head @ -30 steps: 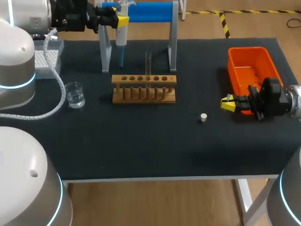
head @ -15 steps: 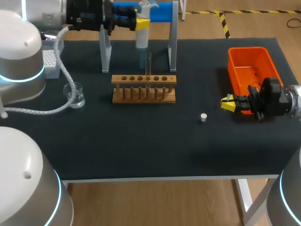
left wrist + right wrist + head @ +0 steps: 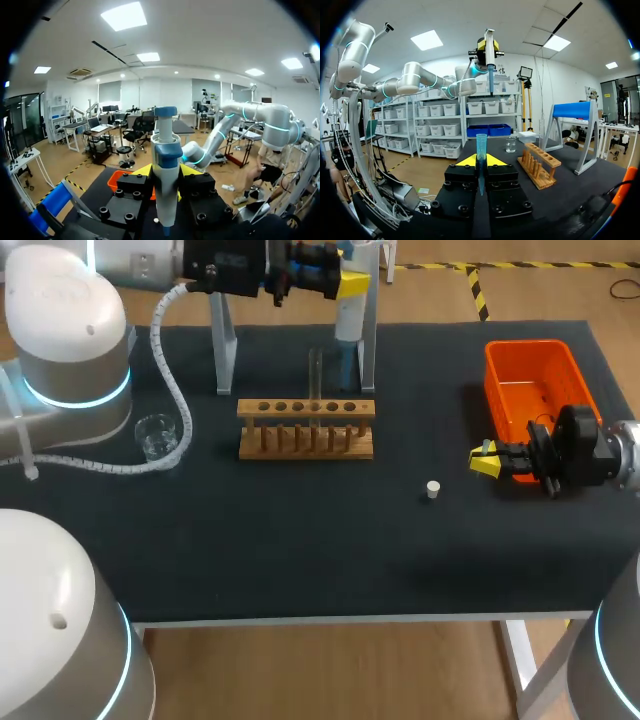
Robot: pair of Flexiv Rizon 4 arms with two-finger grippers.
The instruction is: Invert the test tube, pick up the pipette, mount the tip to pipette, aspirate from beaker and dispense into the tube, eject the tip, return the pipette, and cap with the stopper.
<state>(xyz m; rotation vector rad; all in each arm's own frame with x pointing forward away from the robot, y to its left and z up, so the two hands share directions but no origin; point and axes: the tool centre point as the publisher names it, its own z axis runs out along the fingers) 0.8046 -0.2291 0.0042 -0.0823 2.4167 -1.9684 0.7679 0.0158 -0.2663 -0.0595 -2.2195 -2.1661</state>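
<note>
My left gripper (image 3: 345, 282) is shut on the white and blue pipette (image 3: 347, 328), which hangs upright over the table's back, behind the right end of the wooden rack (image 3: 306, 428). In the left wrist view the pipette (image 3: 166, 190) stands between the yellow fingertips (image 3: 141, 171). A clear test tube (image 3: 316, 372) stands in the rack. My right gripper (image 3: 487, 461) rests low at the right, beside the orange bin (image 3: 530, 368). It (image 3: 481, 161) is shut on a blue pipette tip (image 3: 481, 147) standing upright. The small white stopper (image 3: 432, 489) lies on the mat.
A glass beaker (image 3: 155, 436) with water stands left of the rack, partly behind my left arm's cable. The pipette stand's grey legs (image 3: 223, 340) rise behind the rack. In the right wrist view the rack (image 3: 540, 167) and beaker (image 3: 510, 145) lie ahead.
My left arm has carried the pipette to the right, from the stand's left leg to near its right leg. The right arm has kept still.
</note>
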